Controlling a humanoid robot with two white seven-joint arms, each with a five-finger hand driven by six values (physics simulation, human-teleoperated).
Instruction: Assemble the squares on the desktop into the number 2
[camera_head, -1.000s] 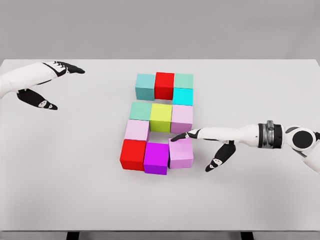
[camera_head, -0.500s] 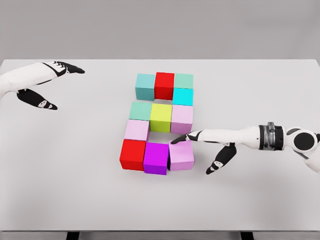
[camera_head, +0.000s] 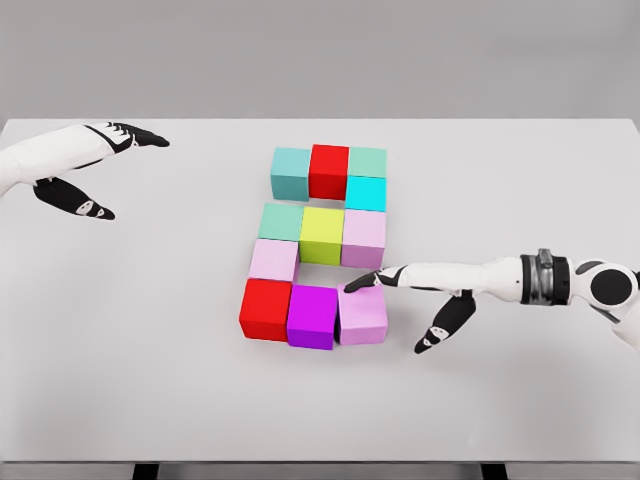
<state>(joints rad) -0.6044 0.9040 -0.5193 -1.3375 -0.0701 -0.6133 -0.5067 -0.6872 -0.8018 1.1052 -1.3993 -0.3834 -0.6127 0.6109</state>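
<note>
Coloured cubes lie grouped at the table's middle. The back row holds a teal cube (camera_head: 291, 172), a red cube (camera_head: 329, 170) and a green cube (camera_head: 367, 162), with a cyan cube (camera_head: 365, 193) in front of the green one. The middle row has a mint cube (camera_head: 281, 221), a yellow-green cube (camera_head: 322, 235) and a pale pink cube (camera_head: 363, 238). Another pale pink cube (camera_head: 274, 260) sits below the mint one. The front row has a red cube (camera_head: 266, 308), a magenta cube (camera_head: 312, 316) and a pink cube (camera_head: 362, 313). My right hand (camera_head: 400, 298) is open, its fingertips (camera_head: 352, 286) resting on the pink cube's back top edge. My left hand (camera_head: 120, 175) hovers open at the far left.
The grey table (camera_head: 520, 180) stretches wide on both sides of the cubes. Its front edge (camera_head: 320, 461) runs along the bottom of the view. A small gap lies between the yellow-green cube and the magenta cube.
My right hand has drawn a little toward the table's front, dragging the pink cube with it into line beside the magenta cube. The left arm has stayed still.
</note>
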